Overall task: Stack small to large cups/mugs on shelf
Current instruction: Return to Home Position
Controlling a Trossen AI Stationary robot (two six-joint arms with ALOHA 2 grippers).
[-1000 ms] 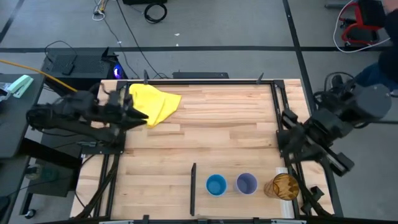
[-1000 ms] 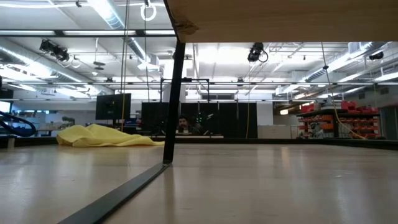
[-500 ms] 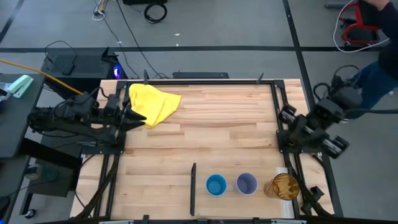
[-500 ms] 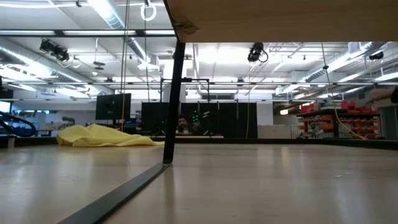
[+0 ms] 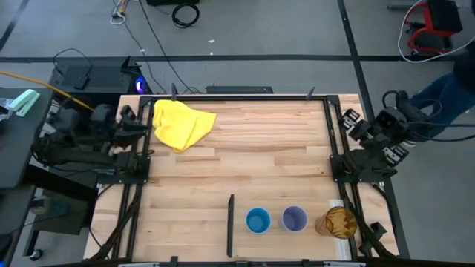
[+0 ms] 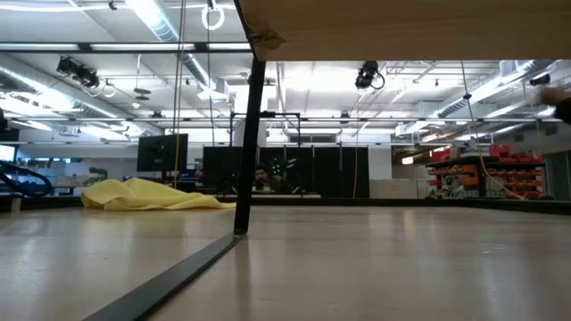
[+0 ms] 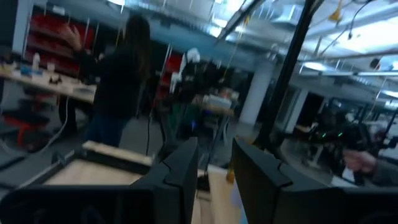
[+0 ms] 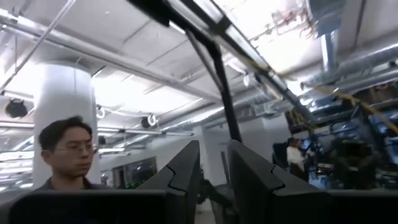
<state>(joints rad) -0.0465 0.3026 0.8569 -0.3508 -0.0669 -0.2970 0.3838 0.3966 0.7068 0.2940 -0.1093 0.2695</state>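
Three cups stand upright in a row at the table's near edge in the high view: the small blue cup (image 5: 257,220), the lavender cup (image 5: 295,219) and the amber tumbler (image 5: 338,221) farthest right. None shows in the low view. My left gripper (image 5: 145,127) is drawn back at the table's left edge, beside the yellow cloth (image 5: 182,122). In its wrist view the left gripper (image 7: 214,171) has only a narrow gap and holds nothing. My right gripper (image 5: 352,122) is past the right edge, far from the cups. It too has only a narrow gap and is empty in its wrist view (image 8: 213,171).
A thin dark divider (image 5: 231,226) stands left of the blue cup. The low view shows a shelf board (image 6: 401,27) overhead on a dark post (image 6: 250,134). Black frame rails (image 5: 330,133) line both sides. A person (image 5: 453,81) stands beyond the right edge; others show in the wrist views.
My left gripper has pulled back from the cloth's edge toward the table's left edge. My right arm has swung toward the far edge and turned its wrist outward, off the table. The cups and cloth have stayed where they were.
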